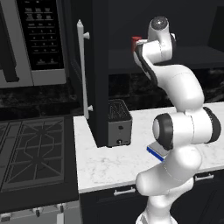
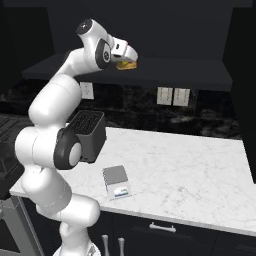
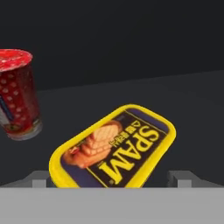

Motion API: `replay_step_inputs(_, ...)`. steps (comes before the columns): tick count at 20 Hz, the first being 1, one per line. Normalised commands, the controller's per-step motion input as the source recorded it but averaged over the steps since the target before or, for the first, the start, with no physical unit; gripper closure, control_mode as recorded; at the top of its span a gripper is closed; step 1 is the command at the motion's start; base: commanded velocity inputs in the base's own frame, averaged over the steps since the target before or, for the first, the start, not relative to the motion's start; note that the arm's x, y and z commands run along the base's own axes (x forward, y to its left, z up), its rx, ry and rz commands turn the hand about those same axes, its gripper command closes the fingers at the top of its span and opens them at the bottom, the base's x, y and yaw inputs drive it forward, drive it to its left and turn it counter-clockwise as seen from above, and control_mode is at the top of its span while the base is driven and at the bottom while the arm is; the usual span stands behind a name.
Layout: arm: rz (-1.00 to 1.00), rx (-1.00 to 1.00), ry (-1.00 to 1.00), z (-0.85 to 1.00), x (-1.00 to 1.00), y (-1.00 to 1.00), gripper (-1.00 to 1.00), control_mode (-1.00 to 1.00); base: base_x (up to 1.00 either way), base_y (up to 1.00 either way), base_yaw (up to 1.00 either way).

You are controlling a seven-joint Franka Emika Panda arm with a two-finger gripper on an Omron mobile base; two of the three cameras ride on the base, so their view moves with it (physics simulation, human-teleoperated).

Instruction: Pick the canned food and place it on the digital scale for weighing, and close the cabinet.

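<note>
The canned food is a flat yellow SPAM can with a dark label. It lies on the dark shelf inside the open cabinet, also seen as the can. My gripper reaches into the cabinet and stands open. Its fingertips straddle the can with small gaps on both sides. The digital scale, grey-topped with a blue base, sits on the white marble counter below, partly hidden behind my arm as the scale.
A taller red can stands on the shelf left of the yellow one. The cabinet door with its pale bar handle juts out over the counter. A dark toaster sits below it. Microwave and stove lie to the left.
</note>
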Motion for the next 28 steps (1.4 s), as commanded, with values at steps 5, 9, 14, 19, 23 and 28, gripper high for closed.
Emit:
replay_step_inputs(5,-0.03,0.00,0.05,-0.08,0.02,-0.25,-1.00,-1.00,0.00,0.00,0.00)
replay_step_inputs(9,0.00,0.00,0.02,-0.39,0.18,-0.16,1.00,-1.00,0.00,0.00,0.00)
replay_step_inputs(14,0.00,0.01,-0.25,-0.11,-0.11,-0.05,1.00,-1.00,0.00,0.00,0.00)
replay_step_inputs(19,0.00,0.00,-0.43,-0.28,-0.88,0.27,1.00,-1.00,0.00,0.00,0.00)
replay_step_inputs(23,0.00,0.00,-0.24,0.06,-1.00,0.43,1.00,-1.00,0.00,0.00,0.00)
replay_step_inputs(28,0.00,-0.06,-0.12,0.49,-1.00,0.14,1.00,-1.00,0.00,0.00,0.00)
